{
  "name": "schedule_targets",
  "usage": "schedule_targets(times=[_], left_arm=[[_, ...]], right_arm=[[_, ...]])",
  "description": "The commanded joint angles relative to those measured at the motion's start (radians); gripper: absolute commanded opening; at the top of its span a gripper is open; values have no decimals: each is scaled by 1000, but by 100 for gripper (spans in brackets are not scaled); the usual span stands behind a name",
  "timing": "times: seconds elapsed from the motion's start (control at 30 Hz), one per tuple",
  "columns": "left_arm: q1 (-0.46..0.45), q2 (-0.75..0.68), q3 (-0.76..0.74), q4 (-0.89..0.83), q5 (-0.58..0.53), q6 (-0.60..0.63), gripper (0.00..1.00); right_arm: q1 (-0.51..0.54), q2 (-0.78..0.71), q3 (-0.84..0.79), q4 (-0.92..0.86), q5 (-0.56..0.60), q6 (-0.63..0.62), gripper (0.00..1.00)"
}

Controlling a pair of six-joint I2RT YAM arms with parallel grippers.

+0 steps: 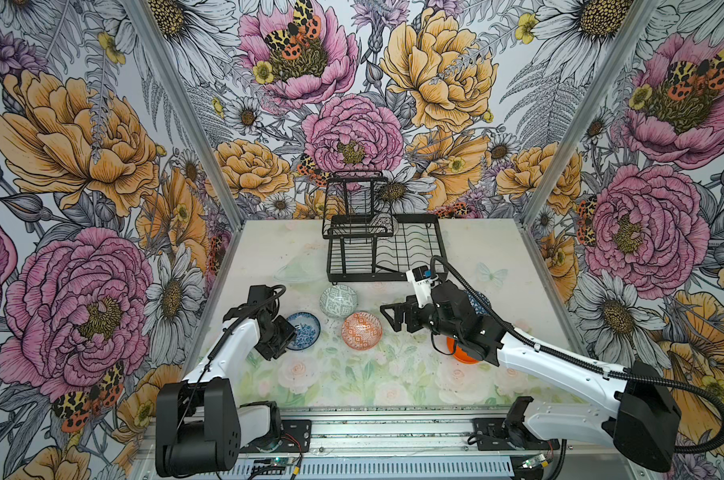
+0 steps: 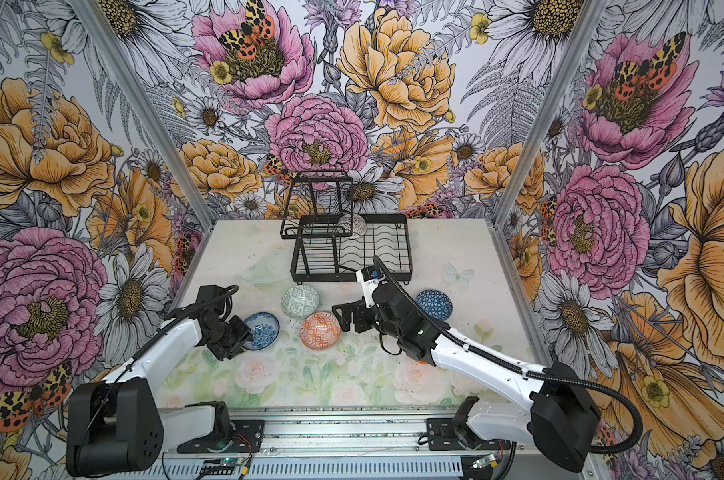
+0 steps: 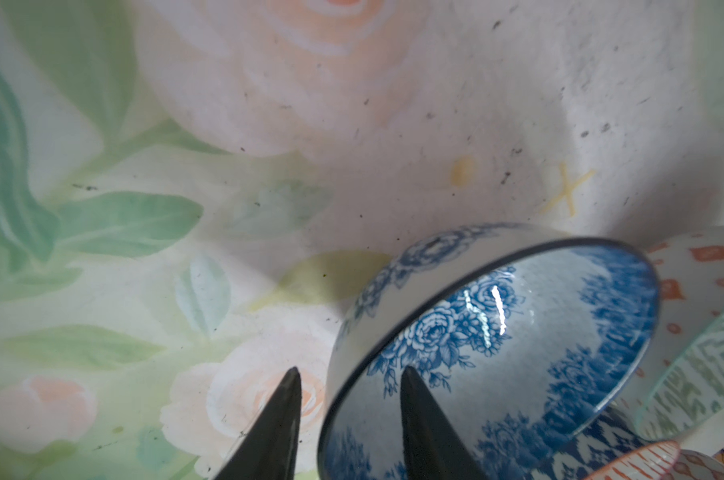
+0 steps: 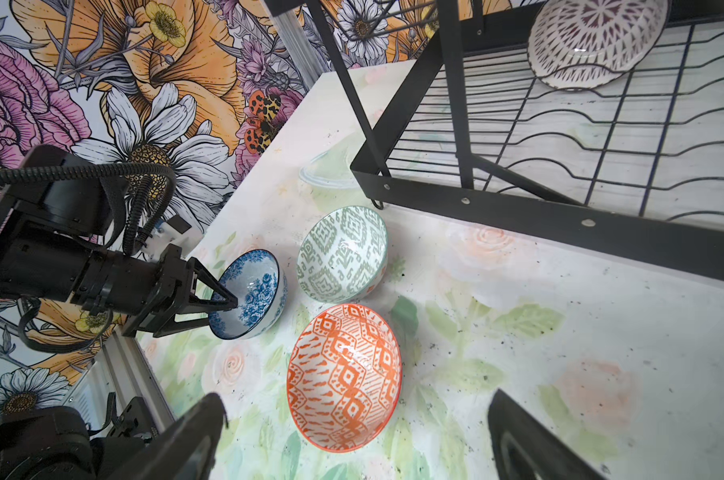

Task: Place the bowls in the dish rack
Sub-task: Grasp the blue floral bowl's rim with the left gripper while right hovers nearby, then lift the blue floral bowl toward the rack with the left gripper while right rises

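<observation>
**Left gripper astride the rim of the blue floral bowl; one bowl racked**

Your left gripper point(image 3: 349, 374) straddles the rim of the blue floral bowl point(image 4: 256, 291), which rests on the table point(image 1: 352, 386). The outer finger point(image 3: 277, 415) lies outside the wall and the other finger lies inside the hollow. The jaws stand partly apart. In the left wrist view a sliver of table shows between the outer finger and the wall, so the rim is not clamped.

Your right gripper point(image 1: 388, 319) hangs above the table with its jaws spread wide and nothing between them, just beside the orange-white bowl point(image 1: 362, 330). The grey-green bowl point(image 1: 338, 302) sits between that bowl and the front rail of the dish rack point(image 4: 518, 212).

The dark blue triangle bowl point(image 2: 433, 304) rests on the table beyond the right wrist. The plain orange bowl point(image 1: 460, 353) shows only as an edge beneath the right arm.

The dark-and-white bowl point(image 4: 592, 41) is the one bowl in the rack. It stands tilted on the wavy wires of the flat base, beside the raised basket point(image 1: 354, 199).
</observation>
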Motion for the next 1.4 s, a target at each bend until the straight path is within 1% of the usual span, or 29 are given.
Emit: schedule_targets(times=[0.0, 0.13, 0.23, 0.33, 0.43, 0.6, 0.67, 0.8, 0.97, 1.1, 1.23, 1.37], left_arm=[[-1, 19, -14, 48, -25, 5, 33], [-13, 37, -14, 62, -28, 2, 26], [-18, 41, -14, 73, -29, -5, 18], [-21, 43, -10, 77, -34, -9, 5], [-22, 40, 2, 76, -35, -12, 0], [-27, -2, 42, 74, -26, -28, 0], [-34, -39, 62, 73, -38, -44, 0], [-47, -136, 110, 73, -79, -91, 0], [-70, -205, 188, 75, -136, -130, 0], [-111, -245, 273, 77, -225, -166, 0], [-186, -270, 367, 129, -353, -202, 0], [-274, -241, 442, 247, -445, -208, 0]], right_arm=[[3, -32, -5, 9, -23, -36, 100], [4, -51, -20, 9, -29, -48, 99], [4, -64, -31, 13, -36, -54, 100], [5, -75, -42, 17, -39, -58, 100], [3, -86, -50, 15, -36, -62, 99], [4, -106, -61, 9, -40, -80, 100], [4, -107, -61, 7, -45, -93, 100], [3, -82, -29, -26, -13, -97, 99], [-4, -52, 88, -93, 53, -84, 99], [-14, -12, 233, -166, 123, -71, 100], [-76, 47, 426, -248, 162, -30, 99], [-135, 111, 595, -280, 132, 63, 100]])
